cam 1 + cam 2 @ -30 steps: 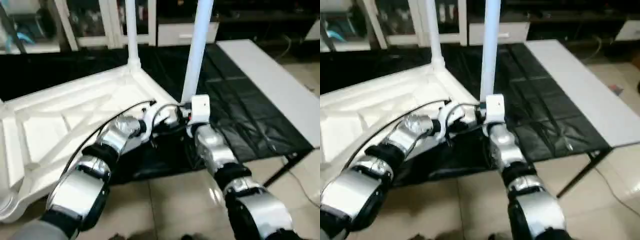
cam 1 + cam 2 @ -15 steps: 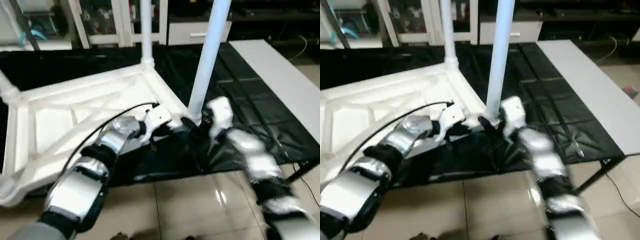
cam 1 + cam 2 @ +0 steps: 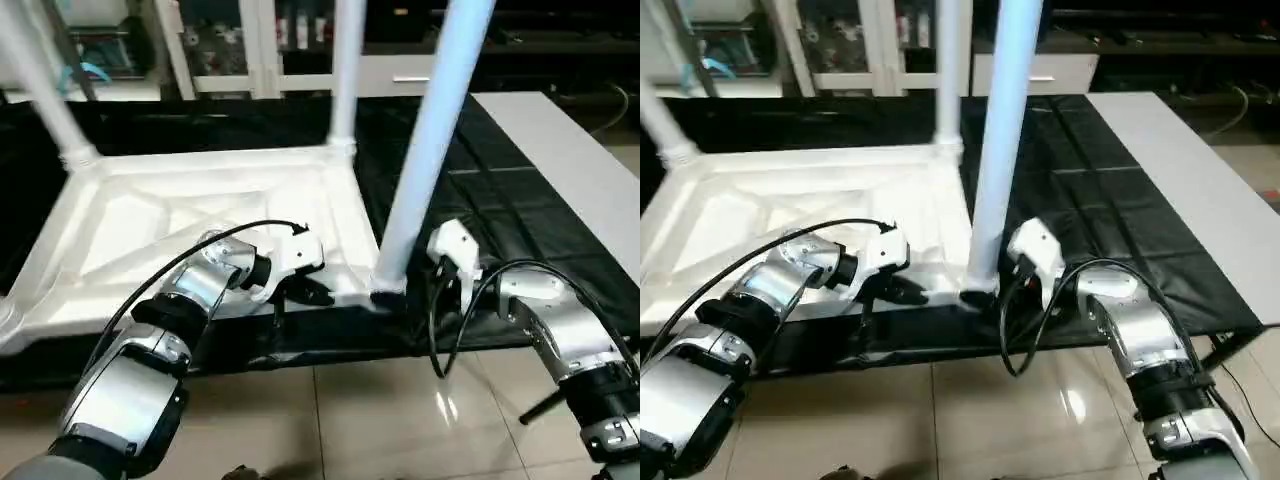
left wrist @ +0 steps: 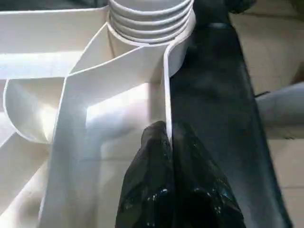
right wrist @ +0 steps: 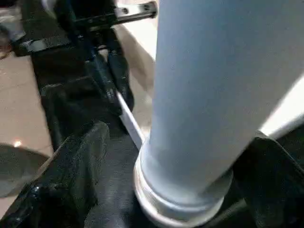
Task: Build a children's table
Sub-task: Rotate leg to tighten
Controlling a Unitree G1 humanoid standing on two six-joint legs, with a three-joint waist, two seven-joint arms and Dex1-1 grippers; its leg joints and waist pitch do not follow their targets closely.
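The children's table lies upside down, its white ribbed top (image 3: 180, 215) on the black-draped work table. Three white legs stand in its corner sockets: the near right leg (image 3: 430, 150), the far right leg (image 3: 346, 70) and the far left leg (image 3: 40, 90). My left gripper (image 3: 316, 292) is shut on the top's thin near rim (image 4: 166, 95), just beside the near right socket (image 4: 152, 21). At the foot of that leg (image 5: 209, 95) my right gripper (image 5: 180, 161) is open, one finger (image 5: 76, 166) on each side of it.
The black cloth (image 3: 520, 230) hangs over the work table's front edge, with tiled floor (image 3: 340, 420) below. A pale grey tabletop (image 3: 570, 160) adjoins on the right. White cabinets (image 3: 230, 40) stand behind. A black cable (image 3: 440, 340) loops from my right wrist.
The head view has shifted. My right forearm has swung out to the right, and its jaws stand wider around the leg's foot. The left gripper has kept its grip on the rim.
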